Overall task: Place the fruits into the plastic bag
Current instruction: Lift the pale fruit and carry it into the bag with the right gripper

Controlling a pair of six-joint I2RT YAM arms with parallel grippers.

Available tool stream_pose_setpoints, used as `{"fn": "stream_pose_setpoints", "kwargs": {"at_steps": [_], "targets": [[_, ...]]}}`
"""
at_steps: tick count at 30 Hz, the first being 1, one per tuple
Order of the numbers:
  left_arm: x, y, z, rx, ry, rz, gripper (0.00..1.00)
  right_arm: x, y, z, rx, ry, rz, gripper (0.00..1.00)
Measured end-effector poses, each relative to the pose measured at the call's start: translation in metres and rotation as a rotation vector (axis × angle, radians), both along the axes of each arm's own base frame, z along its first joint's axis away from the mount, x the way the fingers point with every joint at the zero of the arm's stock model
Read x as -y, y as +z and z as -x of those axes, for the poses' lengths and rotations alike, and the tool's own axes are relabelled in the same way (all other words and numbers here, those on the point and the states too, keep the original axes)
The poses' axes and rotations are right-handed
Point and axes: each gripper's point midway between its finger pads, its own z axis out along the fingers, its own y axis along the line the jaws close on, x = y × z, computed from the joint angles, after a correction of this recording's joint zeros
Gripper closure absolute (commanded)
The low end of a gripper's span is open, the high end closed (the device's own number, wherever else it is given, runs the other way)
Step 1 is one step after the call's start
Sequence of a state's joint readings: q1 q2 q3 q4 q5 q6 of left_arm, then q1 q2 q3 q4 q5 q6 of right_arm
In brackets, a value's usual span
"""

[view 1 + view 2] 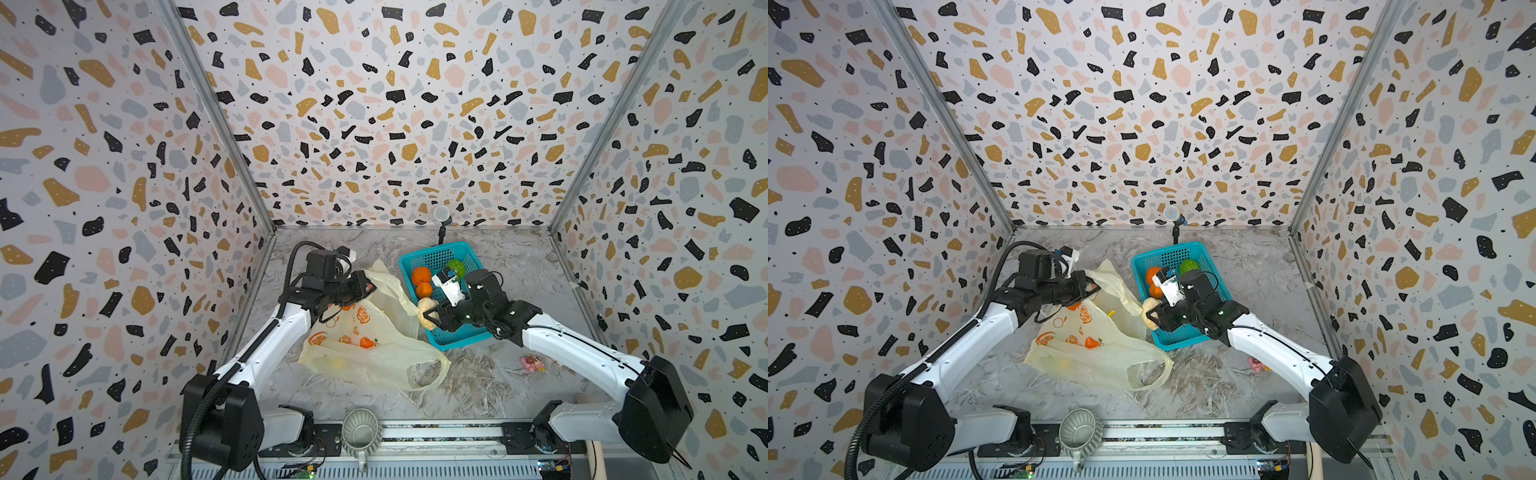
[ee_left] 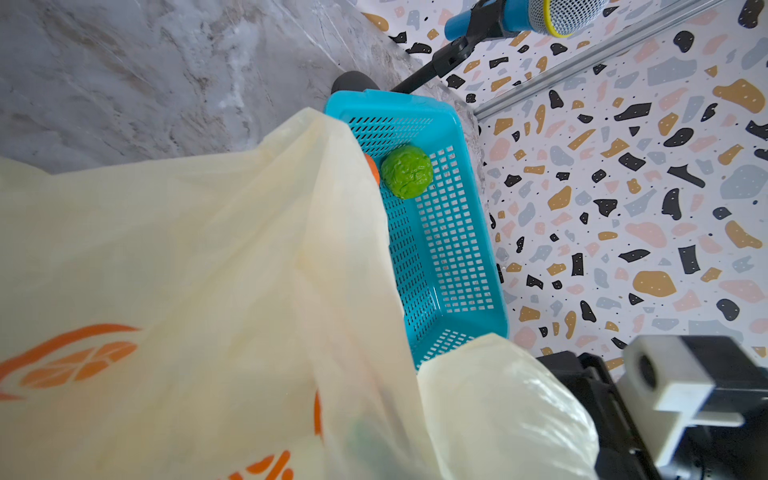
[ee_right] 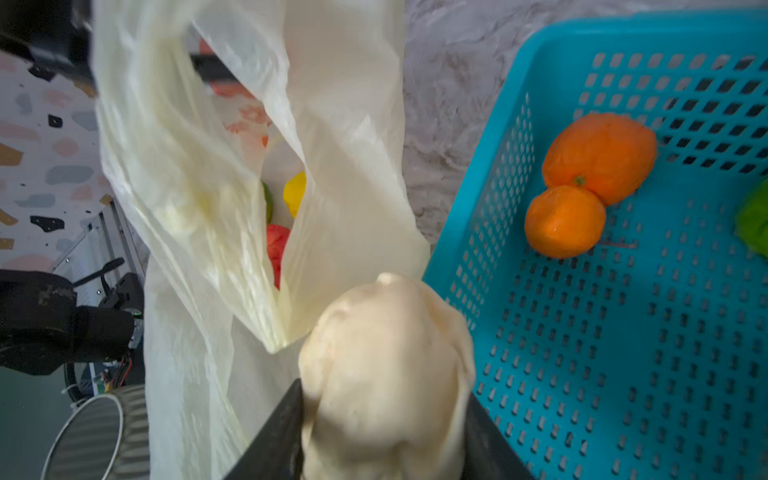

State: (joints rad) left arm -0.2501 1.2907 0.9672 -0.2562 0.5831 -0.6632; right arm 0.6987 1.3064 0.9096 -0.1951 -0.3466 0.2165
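**Plastic bag** (image 1: 365, 353): thin, pale yellow, printed with oranges. It lies on the worktop (image 1: 498, 374) just beside the basket (image 3: 644, 353), with its mouth lifted toward the basket. Through the mouth show 1 yellow fruit (image 3: 296, 193) and 1 red fruit (image 3: 277, 245).

**Left hand** (image 1: 369, 288): pinched fully closed on the bag's upper edge, holding the mouth up.

**Right hand** (image 1: 436, 316): clamped about half-wide around 1 pale fruit (image 3: 386, 365), at the basket's rim and just short of the mouth.

**Basket contents:** 2 oranges (image 3: 564, 220), touching each other, and 1 green fruit (image 2: 407, 171), apart from them.

**Step in hand (judged):** carrying the pale fruit into the bag.

**To do it well:**
- Clear the basket's rim.
- Pass the film's lip and get inside the narrow opening before letting go.
- Release low, so the fruit settles among the others.
- Hold the lifted edge taut, since slack film could fold shut.
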Motion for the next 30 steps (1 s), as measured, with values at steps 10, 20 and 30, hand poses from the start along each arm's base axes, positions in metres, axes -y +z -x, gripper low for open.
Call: {"fn": "stream_pose_setpoints", "kwargs": {"at_steps": [10,20,30], "targets": [[0.000,-0.001,0.000,-0.004,-0.002,0.000,1.00,-0.015,-0.009,0.038,-0.038,0.146,0.009,0.60],[0.000,-0.001,0.000,-0.008,-0.001,0.000,1.00,-0.063,-0.049,0.044,-0.149,0.266,0.031,0.60],[0.001,0.004,0.002,0.003,0.000,0.007,1.00,-0.130,-0.015,-0.077,0.002,0.111,-0.036,0.28]]}}
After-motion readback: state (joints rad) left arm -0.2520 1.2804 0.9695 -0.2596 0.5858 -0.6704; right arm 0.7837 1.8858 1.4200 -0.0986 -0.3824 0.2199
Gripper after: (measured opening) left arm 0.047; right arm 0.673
